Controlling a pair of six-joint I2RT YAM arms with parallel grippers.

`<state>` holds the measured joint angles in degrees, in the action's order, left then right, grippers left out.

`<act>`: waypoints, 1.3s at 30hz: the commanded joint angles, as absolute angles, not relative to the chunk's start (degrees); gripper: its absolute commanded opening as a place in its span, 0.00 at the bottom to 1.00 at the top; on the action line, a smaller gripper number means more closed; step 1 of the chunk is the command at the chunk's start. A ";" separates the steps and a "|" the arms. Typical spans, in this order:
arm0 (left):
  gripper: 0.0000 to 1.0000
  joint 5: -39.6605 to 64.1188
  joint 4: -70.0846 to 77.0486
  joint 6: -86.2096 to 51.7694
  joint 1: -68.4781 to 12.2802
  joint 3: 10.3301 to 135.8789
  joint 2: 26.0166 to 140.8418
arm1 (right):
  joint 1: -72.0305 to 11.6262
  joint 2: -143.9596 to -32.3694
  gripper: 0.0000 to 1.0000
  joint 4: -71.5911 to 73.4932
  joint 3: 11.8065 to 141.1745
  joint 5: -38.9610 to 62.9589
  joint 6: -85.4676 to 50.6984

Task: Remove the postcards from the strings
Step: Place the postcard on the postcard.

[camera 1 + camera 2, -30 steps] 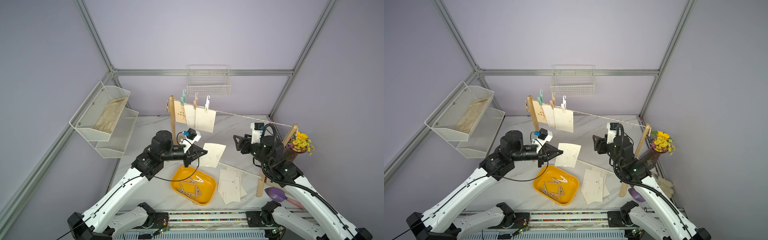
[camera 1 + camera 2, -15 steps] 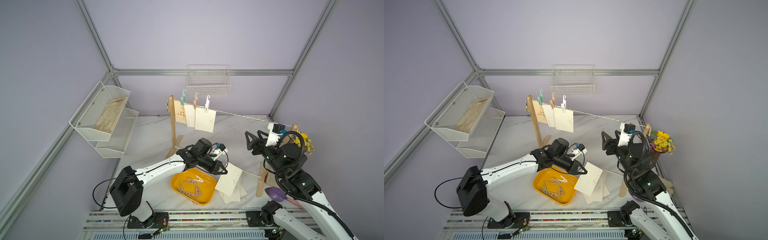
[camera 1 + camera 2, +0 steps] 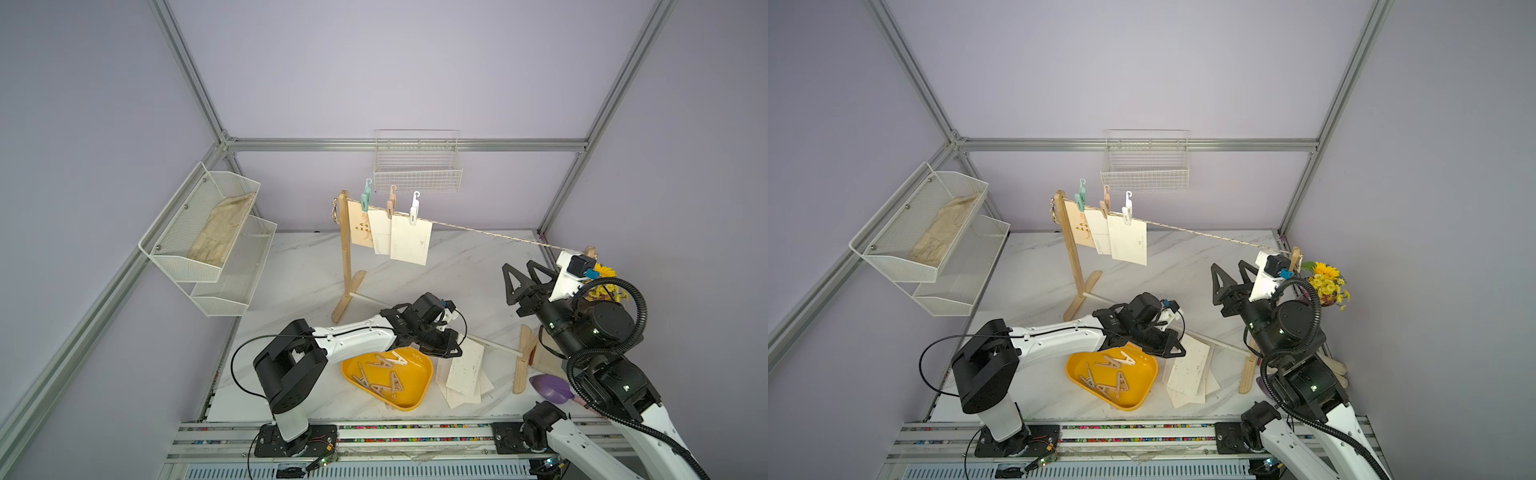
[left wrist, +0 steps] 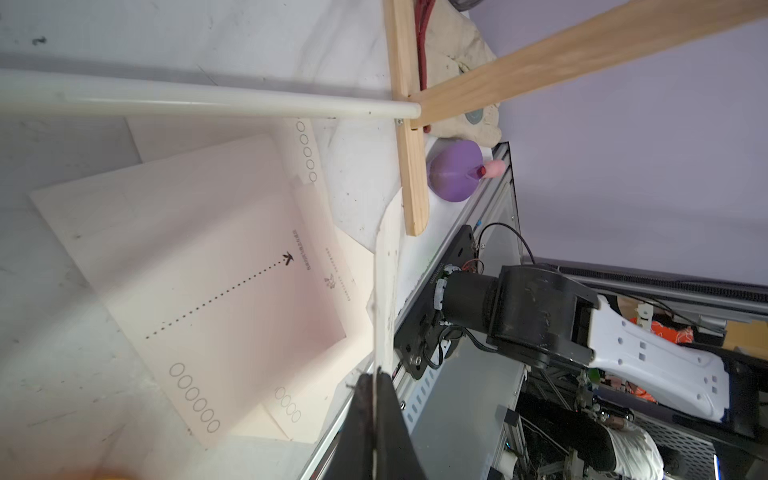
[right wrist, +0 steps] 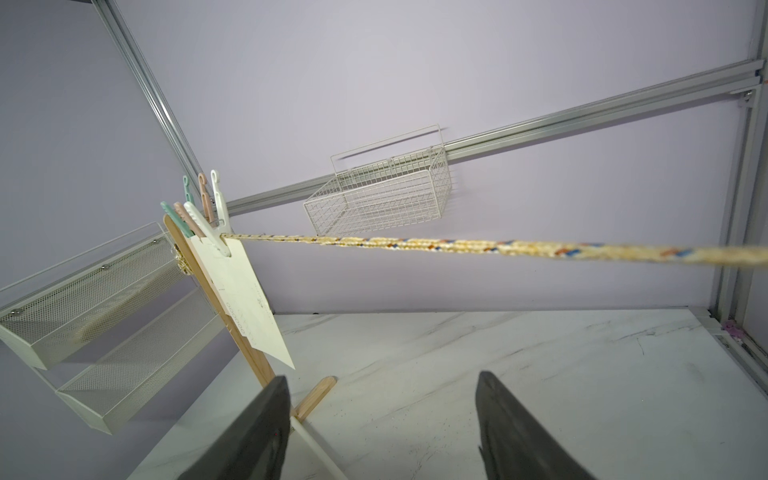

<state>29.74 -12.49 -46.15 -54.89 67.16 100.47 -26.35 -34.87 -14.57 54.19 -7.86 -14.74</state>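
Seen from above, the left claw [image 3: 456,353] is clamped on a cream postcard [image 3: 465,368]. Since a second ago it has swung from beside the wooden post [image 3: 345,249] in mid-frame down to lower centre. The card now hangs just over the loose pile of postcards [image 3: 461,401] on the desk [image 3: 299,266], right of the yellow tray [image 3: 415,376]. That suggests one more card is off the string and about to be released.

The right claw [image 3: 518,268], jaws apart and empty, has risen toward the right end of the string [image 3: 490,234]. At upper centre three postcards [image 3: 409,245] remain pegged.

Only the left wrist view shows the held card edge-on between shut jaws. Only the right wrist view shows the cord's speckled twist running to the pegs [image 5: 208,228].
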 commanded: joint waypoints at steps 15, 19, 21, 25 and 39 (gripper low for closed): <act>0.08 23.99 -17.02 -45.40 -52.56 63.91 98.14 | -26.37 -37.26 0.74 -11.02 53.19 -3.81 -15.66; 0.11 23.09 -17.70 -44.94 -51.58 62.47 96.74 | -26.41 -37.69 0.77 -11.41 53.10 -2.83 -15.14; 0.22 22.93 -17.84 -44.61 -51.24 62.23 96.13 | -26.37 -37.88 0.77 -11.38 53.13 -2.47 -15.04; 0.29 22.62 -18.35 -43.52 -51.06 62.62 95.70 | -26.37 -38.70 0.78 -10.84 53.17 -2.09 -14.94; 0.33 12.59 -23.64 -36.61 -45.62 58.97 82.30 | -26.41 -41.02 0.78 -10.37 53.22 1.49 -14.66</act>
<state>16.73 -23.09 -41.01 -46.94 60.38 87.96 -26.35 -40.80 -12.71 53.67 -0.91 -15.31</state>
